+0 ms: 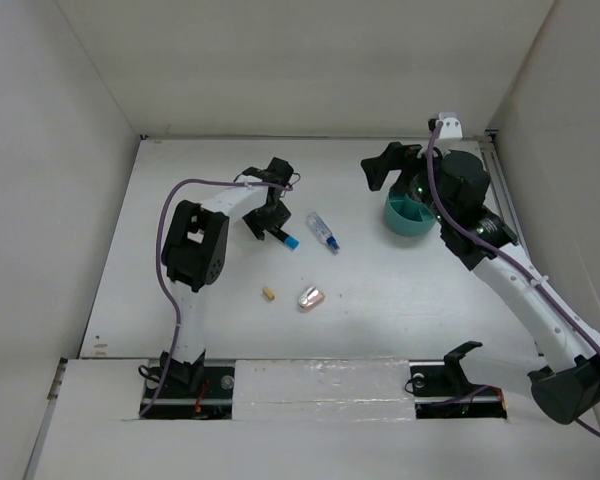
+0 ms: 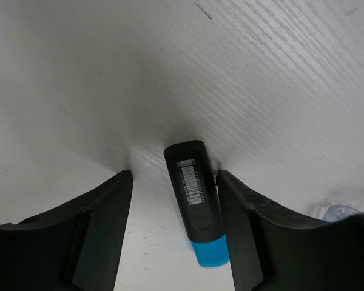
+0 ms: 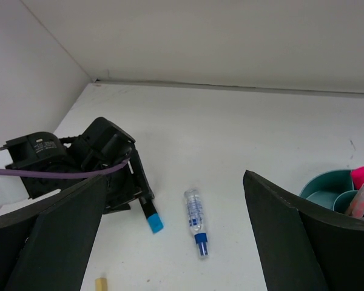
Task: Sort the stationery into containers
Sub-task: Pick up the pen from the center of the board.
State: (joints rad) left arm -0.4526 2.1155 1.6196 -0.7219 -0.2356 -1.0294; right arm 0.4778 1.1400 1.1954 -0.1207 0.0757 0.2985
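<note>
Farthest left, the left gripper [image 2: 173,177] is straddling the black plastic marker with the blue cap [image 2: 195,197], which is lying flat on the white table [image 1: 430,310]. Its fingers are standing apart: one pad is touching the barrel and the other is leaving a gap, so nothing is being clamped yet. Nearer the arm bases, the tiny tan block [image 1: 269,293] and the silver-pink oval piece [image 1: 311,298] are lying loose. Just right of the marker, the clear blue-capped tube [image 1: 323,231] is also waiting on the table.

Farther right, the round teal plastic bowl with inner dividers [image 1: 408,222] is holding a pink-capped marker [image 3: 363,176] and a thin pink pen [image 3: 359,203]. The right gripper [image 3: 175,179] is hovering by the bowl, fingers wide apart and empty.

Judging from this, some sorting is done and four pieces are remaining.

The left wrist view alone is showing the gap beside the marker. The right wrist view is revealing the bowl's contents, which the right arm is hiding from above. Only the top view is showing the oval piece.
</note>
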